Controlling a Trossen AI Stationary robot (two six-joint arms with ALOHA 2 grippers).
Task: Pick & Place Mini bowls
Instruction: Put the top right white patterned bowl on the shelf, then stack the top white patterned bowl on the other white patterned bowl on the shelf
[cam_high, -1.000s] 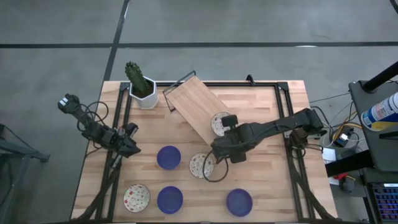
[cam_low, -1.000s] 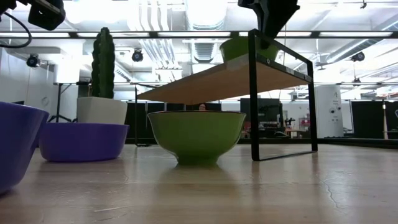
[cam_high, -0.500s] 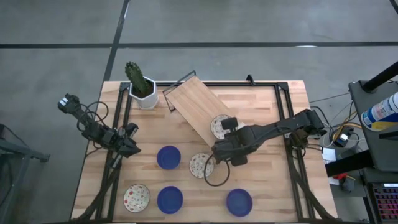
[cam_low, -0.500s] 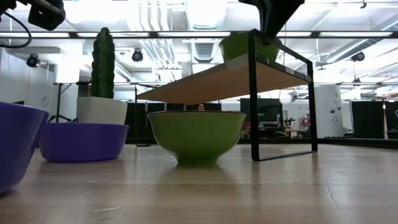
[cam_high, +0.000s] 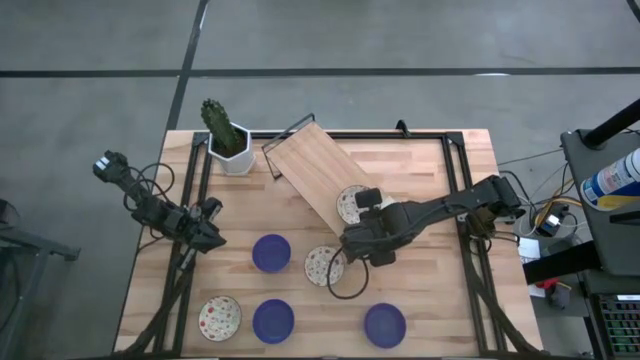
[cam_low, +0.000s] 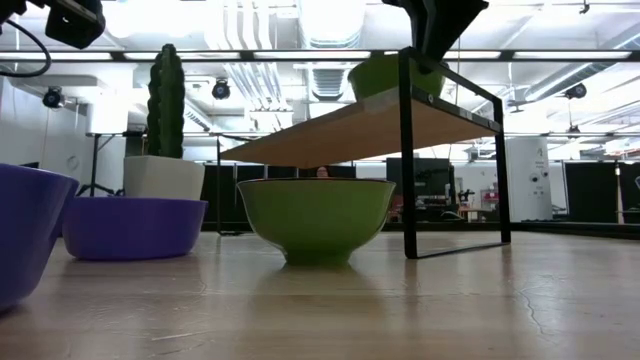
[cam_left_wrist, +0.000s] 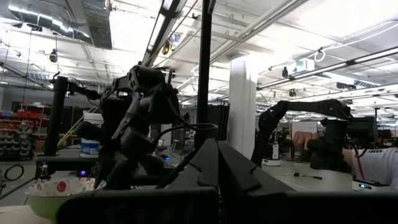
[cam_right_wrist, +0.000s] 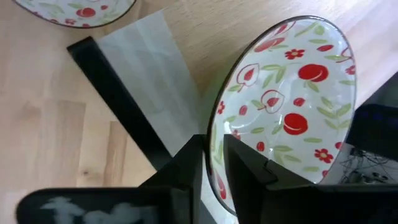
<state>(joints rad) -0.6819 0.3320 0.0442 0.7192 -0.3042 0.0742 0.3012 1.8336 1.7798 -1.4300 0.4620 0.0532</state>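
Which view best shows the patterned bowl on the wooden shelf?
The right wrist view: the patterned bowl fills it, rim between the right tool fingers. The high view shows it small, the low view its green underside; the left wrist view shows it at the lower left edge.
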